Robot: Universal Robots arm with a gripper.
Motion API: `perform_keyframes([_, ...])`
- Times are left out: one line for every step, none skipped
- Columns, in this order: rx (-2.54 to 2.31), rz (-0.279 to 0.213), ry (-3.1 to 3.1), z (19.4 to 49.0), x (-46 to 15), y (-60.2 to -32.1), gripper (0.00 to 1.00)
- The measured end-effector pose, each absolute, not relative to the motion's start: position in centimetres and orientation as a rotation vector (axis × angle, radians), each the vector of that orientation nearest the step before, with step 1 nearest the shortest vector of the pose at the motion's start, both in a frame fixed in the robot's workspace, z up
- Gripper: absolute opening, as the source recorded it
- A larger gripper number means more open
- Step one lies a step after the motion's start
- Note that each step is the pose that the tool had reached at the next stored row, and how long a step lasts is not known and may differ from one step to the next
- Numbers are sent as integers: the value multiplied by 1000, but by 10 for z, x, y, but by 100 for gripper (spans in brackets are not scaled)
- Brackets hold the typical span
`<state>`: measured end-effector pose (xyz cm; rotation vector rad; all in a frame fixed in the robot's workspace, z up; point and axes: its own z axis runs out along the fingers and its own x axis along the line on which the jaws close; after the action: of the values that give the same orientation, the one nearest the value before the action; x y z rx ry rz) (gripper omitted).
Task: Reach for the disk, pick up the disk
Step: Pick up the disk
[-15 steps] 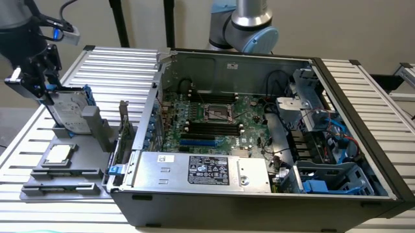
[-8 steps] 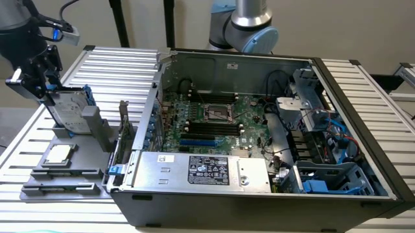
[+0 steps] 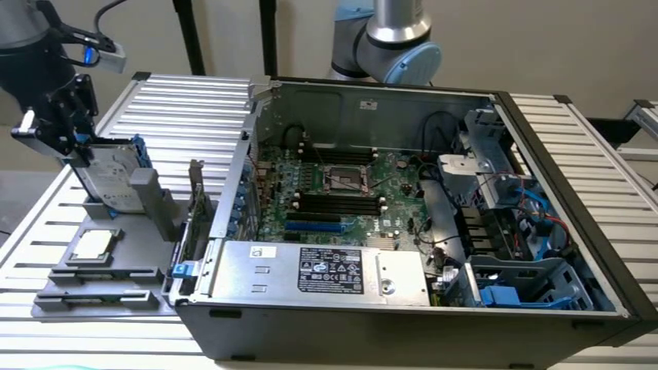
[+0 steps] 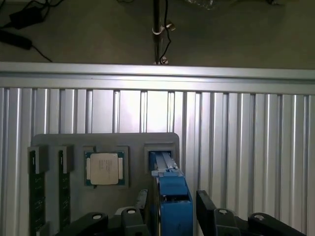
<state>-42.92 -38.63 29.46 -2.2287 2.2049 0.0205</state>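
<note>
The disk [image 3: 111,181] stands on edge, slightly tilted, in a slot of the grey holder block [image 3: 139,254] at the exterior view's left; its silver body and blue rails show. My gripper [image 3: 74,150] is down over its upper end. In the wrist view the disk's blue rail [image 4: 174,206] runs edge-on between my two black fingers [image 4: 206,209], with its far end still in the holder's slot [image 4: 160,155]. A narrow gap shows between the rail and one finger, so the gripper [image 4: 172,214] is open around the disk.
A small square silver chip [image 3: 92,245] [image 4: 104,168] lies in the holder beside the disk. Memory sticks [image 4: 34,196] stand in other slots. The open computer case [image 3: 411,208] fills the slatted metal table's [image 3: 185,100] middle. A second arm's base [image 3: 396,46] rises behind the case.
</note>
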Motion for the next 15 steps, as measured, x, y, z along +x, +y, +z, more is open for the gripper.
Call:
perform_keyframes([-2229, 20, 2205, 294, -429, -386, 52])
perform_keyframes([-2229, 20, 2205, 294, -429, -386, 45])
perform_keyframes([-2229, 20, 2205, 294, -429, -386, 45])
perform_keyframes([-2229, 20, 2205, 294, -429, -386, 45])
perform_keyframes([-2229, 20, 2205, 294, -429, -386, 45])
perform_keyframes([-2229, 19, 2205, 293, -429, -386, 45])
perform_keyframes([-2229, 19, 2206, 293, -429, -386, 45])
perform_keyframes([-2230, 19, 2206, 293, -429, -386, 45])
perform_keyframes([-2230, 18, 2206, 293, -429, -386, 45])
perform_keyframes([-2230, 18, 2206, 293, -429, -386, 45])
perform_keyframes([-2230, 18, 2206, 293, -429, -386, 43])
perform_keyframes([-2230, 18, 2206, 293, -429, -386, 43])
perform_keyframes([-2230, 18, 2206, 293, -429, -386, 36])
perform_keyframes([-2230, 18, 2206, 293, -429, -386, 33])
perform_keyframes([-2230, 17, 2206, 293, -429, -386, 33])
